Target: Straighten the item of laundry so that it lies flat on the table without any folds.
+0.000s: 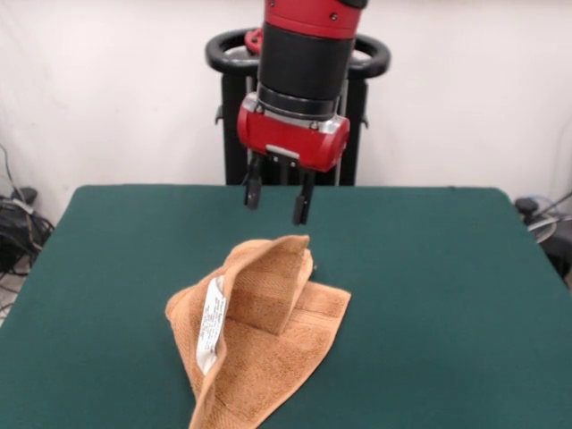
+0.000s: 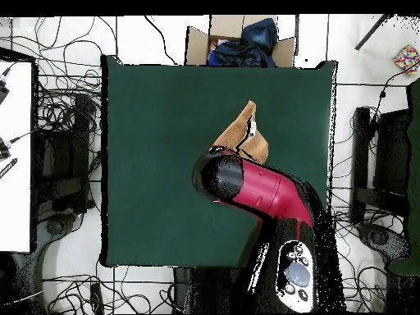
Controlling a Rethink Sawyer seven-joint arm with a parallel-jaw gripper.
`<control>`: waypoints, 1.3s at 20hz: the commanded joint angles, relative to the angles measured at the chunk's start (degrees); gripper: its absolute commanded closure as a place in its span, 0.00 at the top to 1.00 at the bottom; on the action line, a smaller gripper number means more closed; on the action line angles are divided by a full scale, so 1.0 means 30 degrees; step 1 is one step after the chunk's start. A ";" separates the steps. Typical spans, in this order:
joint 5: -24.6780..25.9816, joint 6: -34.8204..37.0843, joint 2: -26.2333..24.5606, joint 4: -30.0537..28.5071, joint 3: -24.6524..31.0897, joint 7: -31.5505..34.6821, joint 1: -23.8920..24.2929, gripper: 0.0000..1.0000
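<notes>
The orange-tan towel lies crumpled on the dark green table, folded over itself with one fold standing up in a peak and its white label showing on the left side. My gripper hangs open and empty just above and behind the towel's peak, not touching it. In the overhead view the red arm covers only the towel's lower edge; the gripper itself is hidden under the arm there.
The robot's black pedestal stands behind the table's far edge. In the overhead view a cardboard box with dark cloth sits beyond the table's top edge, and cables lie on the floor around the table.
</notes>
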State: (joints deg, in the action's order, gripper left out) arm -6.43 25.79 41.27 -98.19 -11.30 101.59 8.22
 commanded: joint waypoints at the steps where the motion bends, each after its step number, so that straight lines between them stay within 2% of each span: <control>1: -0.1478 -0.0926 -0.1359 -0.0038 0.0941 0.5170 -0.0386 1.00; 9: -0.2177 -0.0979 -0.1917 0.0662 0.0750 0.5086 -0.0852 1.00; 14: -0.2461 -0.1554 -0.2220 0.0429 0.0730 0.5029 -0.0912 1.00; 26: -0.2543 -0.1778 -0.2662 0.0847 0.1036 0.4393 -0.0435 1.00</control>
State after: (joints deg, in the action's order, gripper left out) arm -10.36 22.60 34.61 -97.24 -11.28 101.59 6.43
